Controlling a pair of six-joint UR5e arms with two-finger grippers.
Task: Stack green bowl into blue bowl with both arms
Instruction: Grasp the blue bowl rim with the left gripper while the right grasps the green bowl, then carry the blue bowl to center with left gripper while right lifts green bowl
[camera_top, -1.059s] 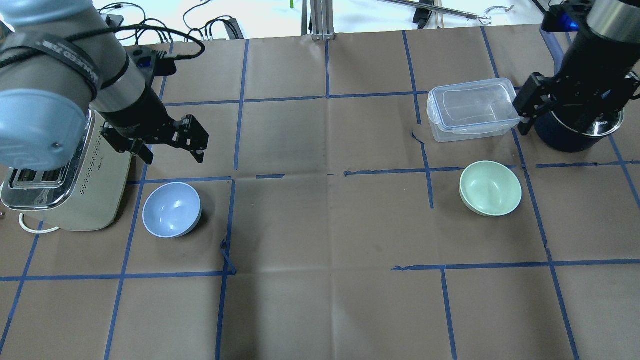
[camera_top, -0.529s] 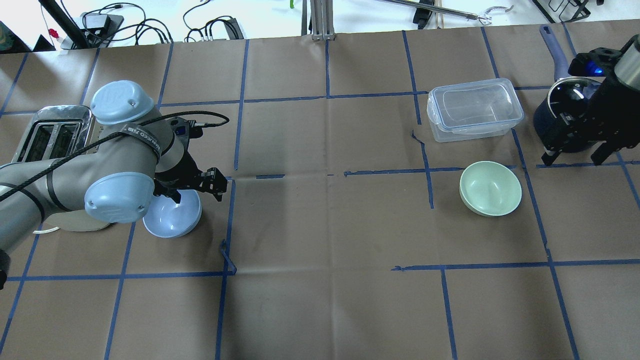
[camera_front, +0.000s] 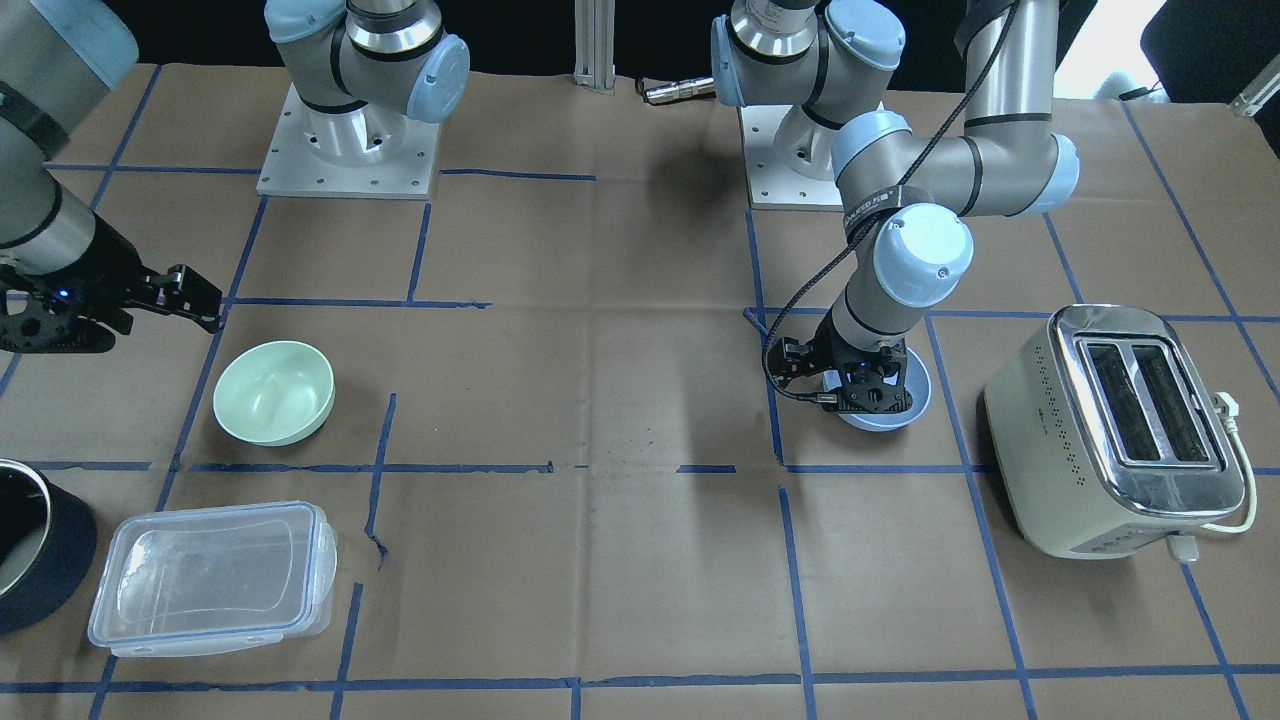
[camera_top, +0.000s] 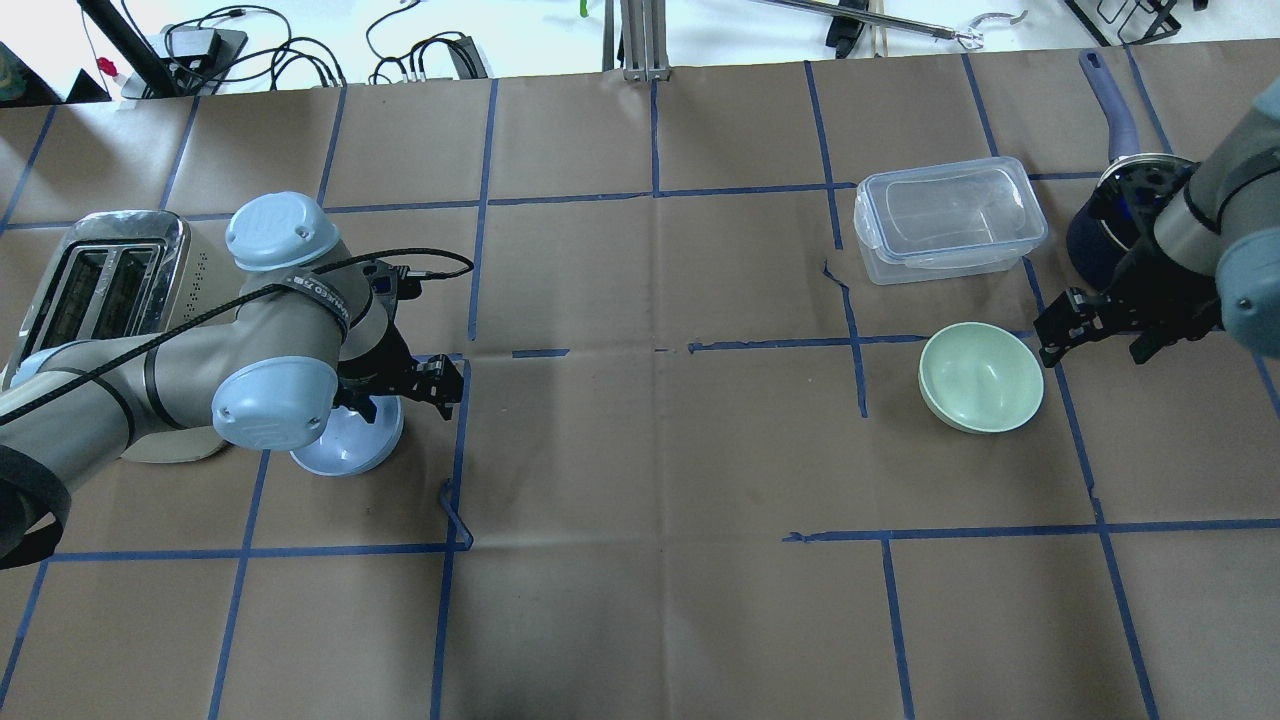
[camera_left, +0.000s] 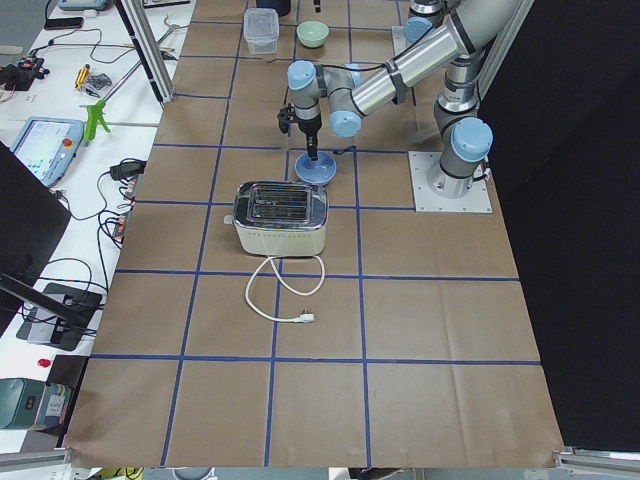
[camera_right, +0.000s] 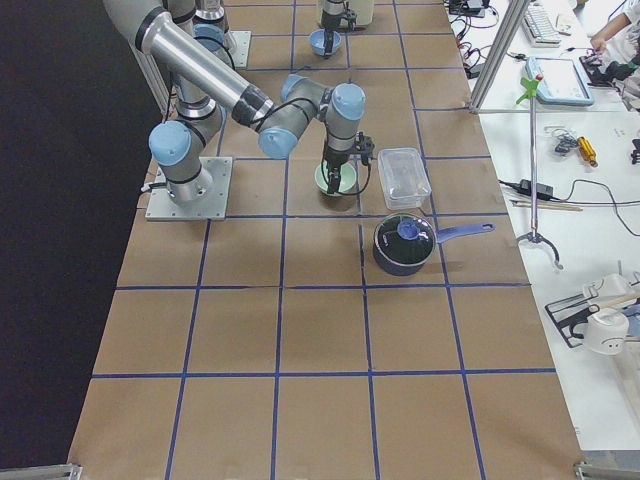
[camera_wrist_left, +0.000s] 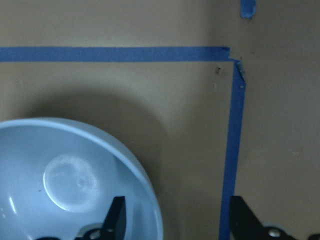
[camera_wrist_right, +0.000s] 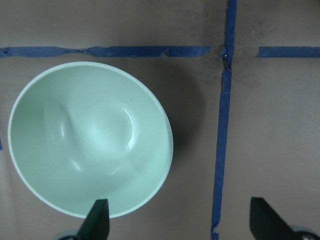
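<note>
The blue bowl (camera_top: 345, 442) sits upright next to the toaster, mostly under my left arm; it also shows in the front view (camera_front: 888, 412). My left gripper (camera_top: 402, 386) is open and low at the bowl's right rim. In the left wrist view (camera_wrist_left: 177, 222) one finger is inside the blue bowl (camera_wrist_left: 65, 185) and the other is outside over the table. The green bowl (camera_top: 980, 378) sits upright at the right. My right gripper (camera_top: 1095, 348) is open above its right edge. In the right wrist view (camera_wrist_right: 180, 222) one finger is over the rim of the green bowl (camera_wrist_right: 90, 140) and the other is well outside.
A cream toaster (camera_top: 100, 270) stands just left of the blue bowl. A clear lidded container (camera_top: 945, 215) lies behind the green bowl. A dark navy pot (camera_top: 1100, 235) with a handle stands at the far right, behind my right arm.
My left arm has swung down from beside the toaster to the blue bowl's rim. My right arm has moved from over the navy pot down toward the green bowl.
</note>
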